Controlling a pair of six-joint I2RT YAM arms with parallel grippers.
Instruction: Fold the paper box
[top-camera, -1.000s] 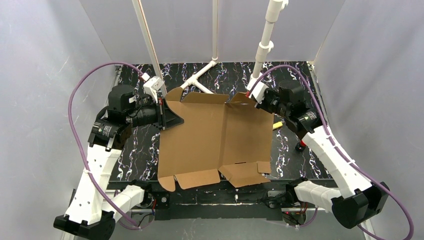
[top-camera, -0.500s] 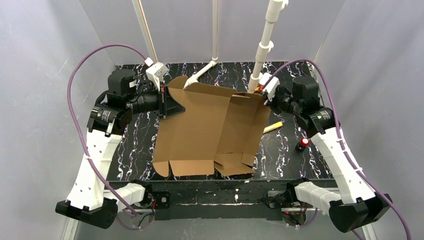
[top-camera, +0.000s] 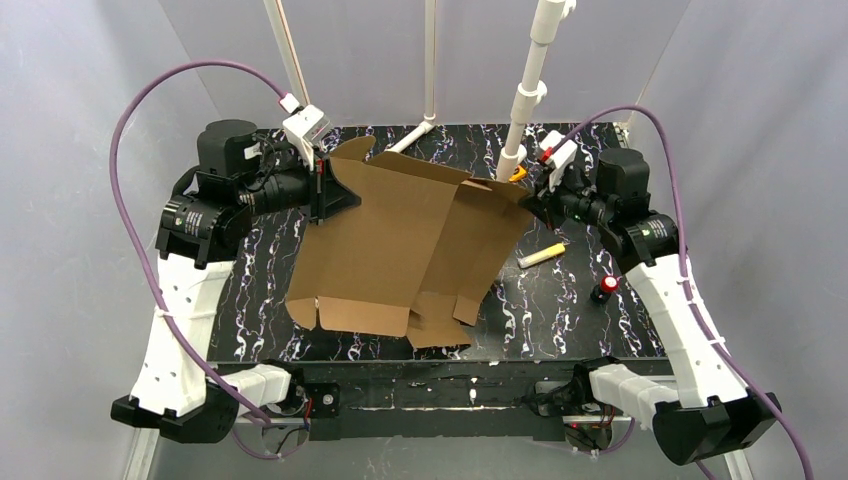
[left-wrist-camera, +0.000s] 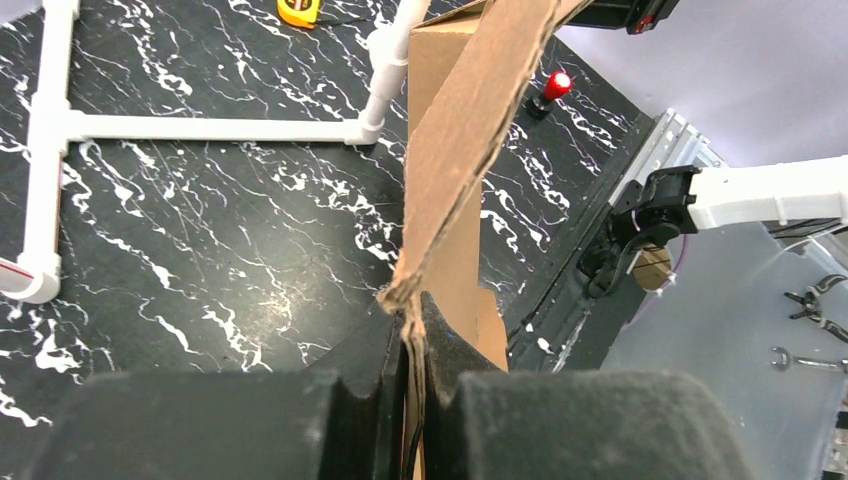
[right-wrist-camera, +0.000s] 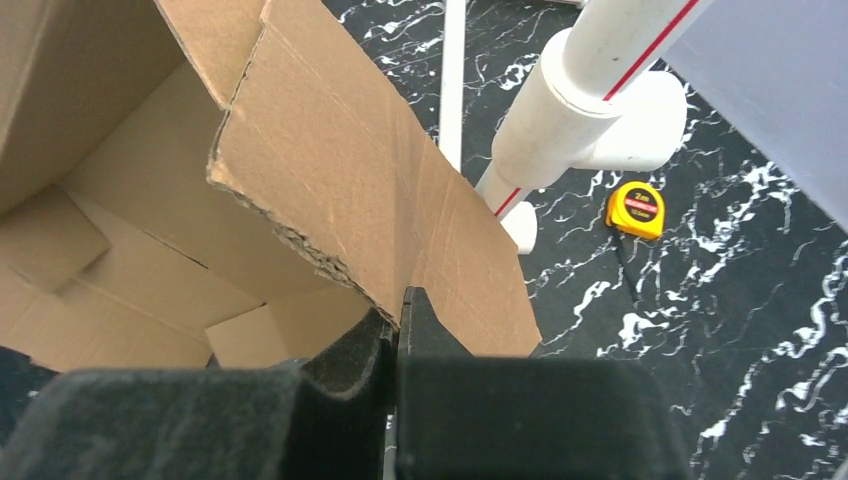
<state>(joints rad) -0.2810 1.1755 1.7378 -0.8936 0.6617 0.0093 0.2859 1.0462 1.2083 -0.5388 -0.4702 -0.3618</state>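
Two pincers grip the paper box (top-camera: 400, 240): my left pincer (left-wrist-camera: 408, 318) is pinched tight on its left edge, my right pincer (right-wrist-camera: 400, 312) on its far right corner. The creased sheet slopes over the desk (top-camera: 560, 320), far side raised. The yellow tape measure (right-wrist-camera: 635, 210) has a label too small to read.

A yellow tape measure (right-wrist-camera: 636, 209) is seen on the black marbled tabletop (right-wrist-camera: 760, 330) ahead of the right pincer (right-wrist-camera: 402, 305), beside a white pipe post (right-wrist-camera: 590, 90). A yellow stick (top-camera: 543, 255) and a red-capped item (top-camera: 604, 288) are laid in front of it.
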